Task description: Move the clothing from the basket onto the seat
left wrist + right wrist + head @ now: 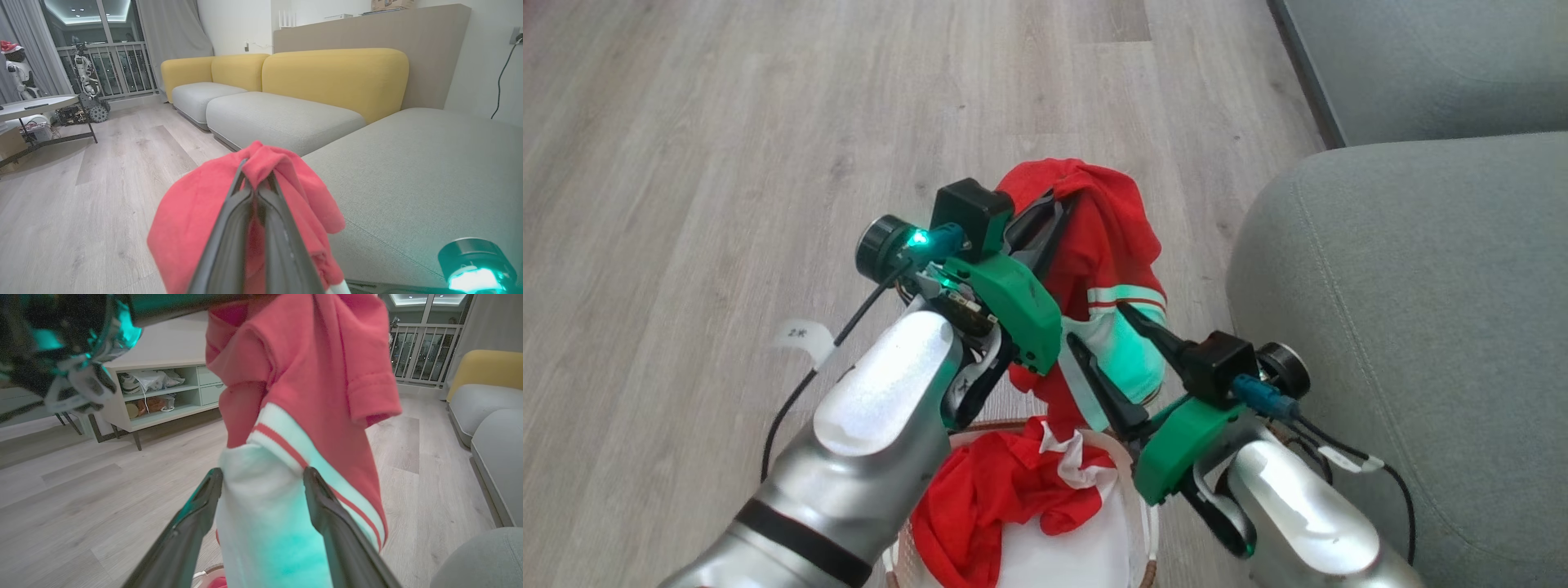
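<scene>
The seat (1405,286) offers a broad bare top on the right; wooden floor (727,122) lies open ahead and left. The hanging red garment (1111,245) fills the gap between the right end effector's (1094,320) 2 spread fingers. The basket (1062,563) stands below both arms.

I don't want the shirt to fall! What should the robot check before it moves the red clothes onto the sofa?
1. Grip: left gripper shut on red garment: ok.
2. Helper: right gripper open around white hem, not pinching: ok.
3. Lift: garment's bottom clear of basket: cannot tell.
4. Target: seat on robot's right, bare where visible: ok.
5. Leftovers: second garment in basket: not ok.
</scene>
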{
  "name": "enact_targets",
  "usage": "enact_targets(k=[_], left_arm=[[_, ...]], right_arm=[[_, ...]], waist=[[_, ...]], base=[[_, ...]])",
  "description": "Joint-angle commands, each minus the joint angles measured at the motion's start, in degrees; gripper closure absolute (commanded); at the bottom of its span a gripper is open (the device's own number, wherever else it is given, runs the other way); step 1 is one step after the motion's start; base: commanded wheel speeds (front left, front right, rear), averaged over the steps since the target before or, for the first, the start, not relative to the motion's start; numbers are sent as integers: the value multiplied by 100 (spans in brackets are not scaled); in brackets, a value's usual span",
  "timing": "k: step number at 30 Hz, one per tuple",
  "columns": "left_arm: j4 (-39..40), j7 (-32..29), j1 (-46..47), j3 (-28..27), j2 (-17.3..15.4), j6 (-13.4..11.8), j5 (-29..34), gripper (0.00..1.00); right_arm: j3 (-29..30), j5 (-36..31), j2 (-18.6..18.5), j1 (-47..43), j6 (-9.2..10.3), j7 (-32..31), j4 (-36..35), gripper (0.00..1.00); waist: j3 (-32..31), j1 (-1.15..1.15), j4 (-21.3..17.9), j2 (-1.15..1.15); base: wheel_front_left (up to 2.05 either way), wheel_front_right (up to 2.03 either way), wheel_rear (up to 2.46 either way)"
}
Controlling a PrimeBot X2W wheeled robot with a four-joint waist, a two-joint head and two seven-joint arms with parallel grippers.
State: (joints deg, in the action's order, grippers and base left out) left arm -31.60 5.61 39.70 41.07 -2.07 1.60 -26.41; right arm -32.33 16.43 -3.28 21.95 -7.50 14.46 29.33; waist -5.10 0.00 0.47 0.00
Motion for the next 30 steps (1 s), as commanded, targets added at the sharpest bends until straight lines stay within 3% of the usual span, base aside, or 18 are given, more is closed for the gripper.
enact_targets(k=[1, 8, 11, 19, 21, 22, 24, 25, 30], left_arm=[[236, 6, 464, -126, -82, -59, -67, 100], [352, 26, 493, 85, -81, -177, -262, 100], [383, 60, 495, 165, -81, -221, -329, 100], [244, 218, 357, 159, -119, -303, -423, 100], [210, 292, 296, 139, -149, -312, -444, 64], [193, 329, 260, 135, -164, -314, -452, 57], [163, 402, 172, 129, -191, -323, -472, 6], [142, 438, 127, 127, -208, -323, -481, 0], [29, 644, -171, 147, -252, -340, -504, 0]], right_arm=[[-6, -48, 40, 320, 1, 54, -88, 0], [180, -180, 40, 525, 1, 54, 212, 0], [206, -175, 40, 609, 1, 54, 337, 100], [546, -148, 40, 585, 1, 54, 336, 100], [630, -153, 40, 571, 1, 54, 306, 100], [676, -156, 40, 570, 1, 54, 281, 100], [774, -176, 40, 579, 1, 54, 226, 100], [823, -195, 40, 589, 1, 54, 198, 100], [1121, -310, 40, 643, 1, 54, 105, 100]], waist=[[-1, 0, 38, 0], [11, 0, 132, 0], [15, 0, 158, 0], [35, 0, 83, 0], [39, 0, 39, 0], [41, 0, 17, 0], [45, 0, -34, 0], [49, 0, -63, 0], [66, 0, -248, 0]], base=[[0, 0, 0], [0, 0, 0], [0, 0, 0], [0, 0, 0], [0, 0, 0], [0, 0, 0], [0, 0, 0], [0, 0, 0], [0, 0, 0]])
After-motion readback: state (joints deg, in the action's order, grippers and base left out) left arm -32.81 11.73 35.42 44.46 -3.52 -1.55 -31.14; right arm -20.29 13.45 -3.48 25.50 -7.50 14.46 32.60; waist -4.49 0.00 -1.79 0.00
